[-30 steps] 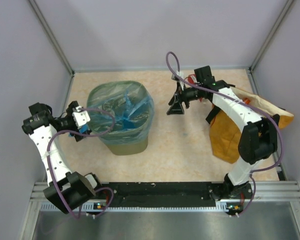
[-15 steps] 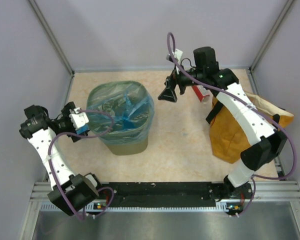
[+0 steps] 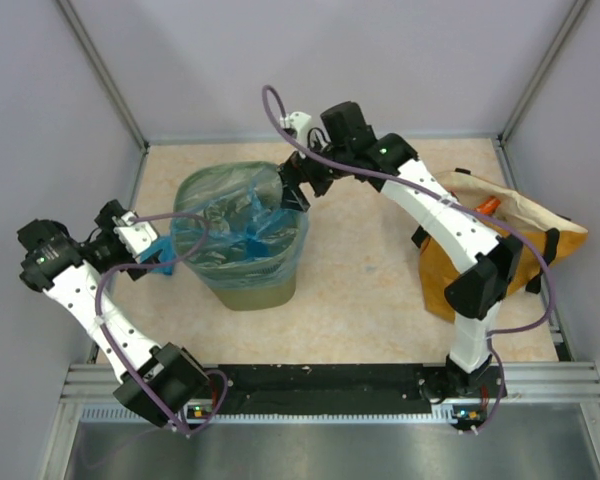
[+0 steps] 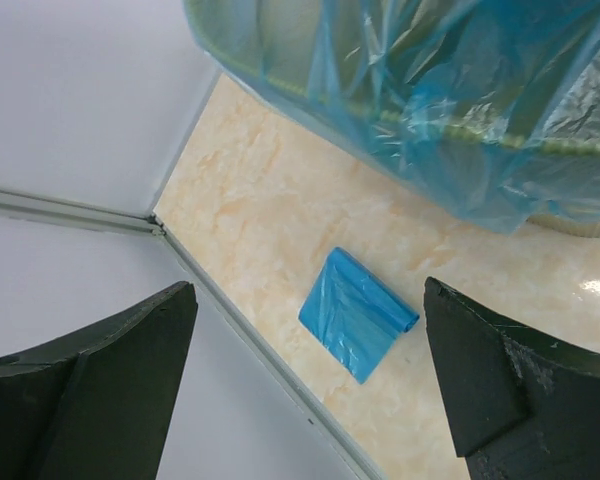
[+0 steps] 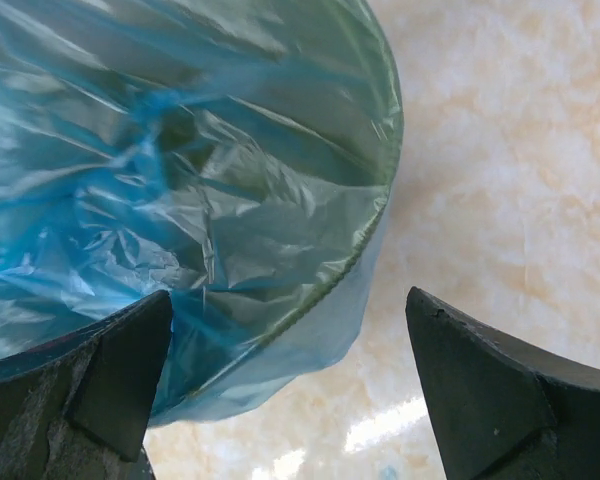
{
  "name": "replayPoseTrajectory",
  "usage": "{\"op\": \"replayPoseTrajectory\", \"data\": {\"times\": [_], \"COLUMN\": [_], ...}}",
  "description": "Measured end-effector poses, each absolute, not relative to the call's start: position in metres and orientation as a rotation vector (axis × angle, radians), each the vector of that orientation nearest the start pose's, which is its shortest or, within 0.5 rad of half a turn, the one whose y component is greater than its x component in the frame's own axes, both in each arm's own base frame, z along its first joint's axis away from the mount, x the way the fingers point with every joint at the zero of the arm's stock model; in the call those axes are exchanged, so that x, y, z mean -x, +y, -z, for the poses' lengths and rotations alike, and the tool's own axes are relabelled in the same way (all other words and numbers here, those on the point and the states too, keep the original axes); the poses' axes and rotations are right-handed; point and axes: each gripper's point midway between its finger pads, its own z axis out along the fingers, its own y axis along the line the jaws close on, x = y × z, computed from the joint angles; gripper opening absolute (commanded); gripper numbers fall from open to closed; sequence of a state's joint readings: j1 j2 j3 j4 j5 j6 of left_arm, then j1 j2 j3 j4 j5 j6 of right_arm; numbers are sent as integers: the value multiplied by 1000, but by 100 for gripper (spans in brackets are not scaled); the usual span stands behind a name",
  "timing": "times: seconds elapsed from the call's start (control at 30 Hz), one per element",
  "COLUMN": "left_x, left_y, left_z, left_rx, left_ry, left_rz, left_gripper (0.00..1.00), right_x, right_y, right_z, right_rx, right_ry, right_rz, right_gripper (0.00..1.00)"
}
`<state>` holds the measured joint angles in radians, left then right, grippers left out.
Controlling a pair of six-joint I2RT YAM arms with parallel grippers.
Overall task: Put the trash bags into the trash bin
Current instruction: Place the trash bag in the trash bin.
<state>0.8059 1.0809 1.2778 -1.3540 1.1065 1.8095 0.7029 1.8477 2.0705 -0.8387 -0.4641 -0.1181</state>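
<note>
The olive-green mesh trash bin (image 3: 252,291) stands left of centre, lined with a big crinkly light-blue trash bag (image 3: 248,226) draped over its rim. A small flat folded blue trash bag (image 4: 358,314) lies on the floor by the left wall, just left of the bin, and shows in the top view (image 3: 164,247) too. My left gripper (image 4: 310,395) is open and empty, hovering above that folded bag (image 3: 148,256). My right gripper (image 3: 295,190) is open and empty over the bin's far right rim (image 5: 375,225), with the blue liner (image 5: 180,170) below it (image 5: 290,385).
A mustard-orange sack with black handles (image 3: 465,255) lies at the right, something red-orange (image 3: 488,207) showing at its mouth. Walls and metal rails enclose the beige floor (image 3: 360,280); the left wall's rail (image 4: 240,330) runs close beside the folded bag.
My right arm has swung left, from beside the orange sack to above the bin's far right rim. My left arm has drawn back a little to the left, staying high beside the bin.
</note>
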Motion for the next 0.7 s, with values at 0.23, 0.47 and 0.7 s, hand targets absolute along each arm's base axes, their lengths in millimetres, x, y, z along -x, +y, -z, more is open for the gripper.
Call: {"op": "replayPoseTrajectory", "data": {"times": [0.23,0.47,0.7], "left_x": [-246,-244,-240], "left_y": [60,52,38], "left_z": [-292,-302,-317], "left_rx": [-1141,-1127,-1104], "left_ry": [1592,1552,1482], "left_rz": [-99,-99,-87], "left_gripper": [99,99,99], "right_x": [-329,-339,-354], "right_y": [372,364,353], "right_z": [-278,-290,-305], "right_rx": [1119,1068,1009], "right_ry": [2039,2044,2020], "right_rz": [-709,-622,-505], "right_gripper": [73,22,0]}}
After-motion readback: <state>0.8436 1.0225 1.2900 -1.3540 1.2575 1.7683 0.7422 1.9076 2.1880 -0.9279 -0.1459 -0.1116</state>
